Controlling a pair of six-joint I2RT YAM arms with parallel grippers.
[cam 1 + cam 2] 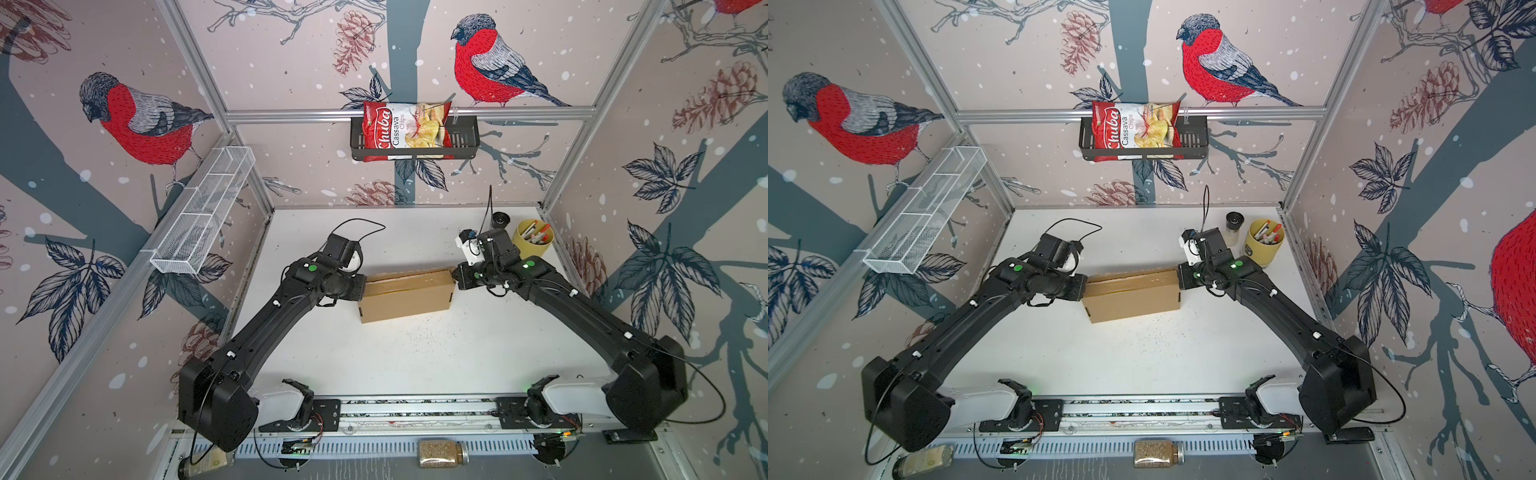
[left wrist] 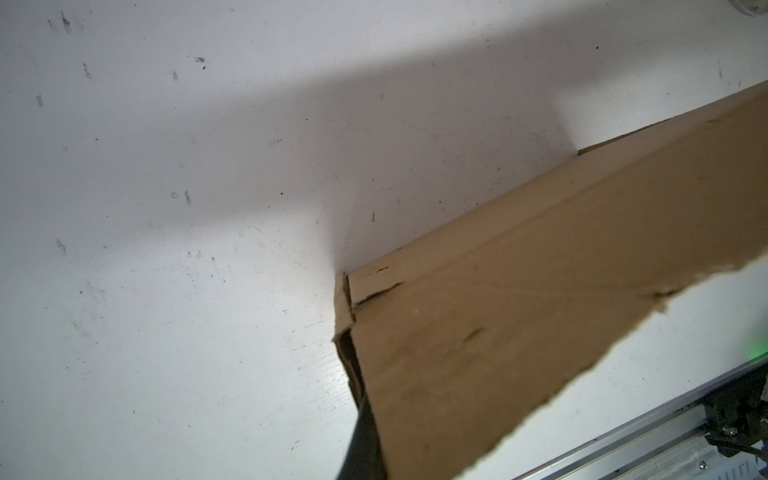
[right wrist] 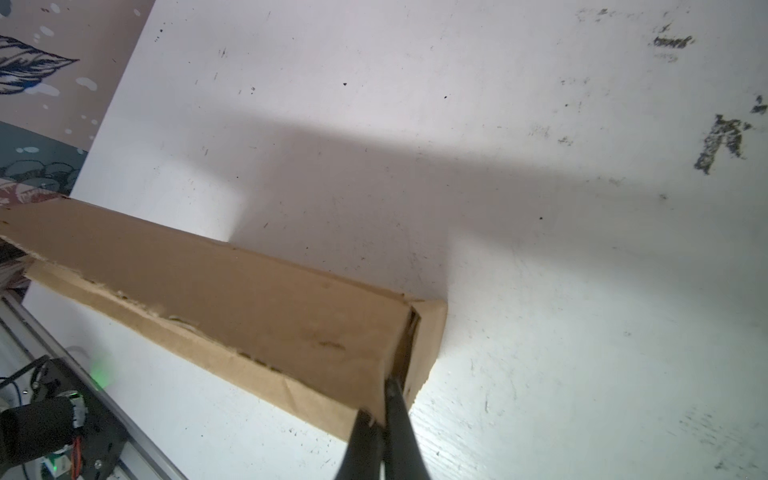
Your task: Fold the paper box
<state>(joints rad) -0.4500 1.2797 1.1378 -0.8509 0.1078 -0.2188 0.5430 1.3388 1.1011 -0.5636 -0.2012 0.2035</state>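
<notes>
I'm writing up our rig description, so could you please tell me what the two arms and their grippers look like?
Both the left arm and right arm are matte black with boxy links, white base segments, small white clips and thin black cables. Each wrist bears a round green dot. The right gripper has slim, dark, tapering fingers.

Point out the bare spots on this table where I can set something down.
Widest bare patch: the table between the paper box and the base rail. The far strip behind the box is also bare. Crowded: far right corner, with pen cup and small jar.
</notes>
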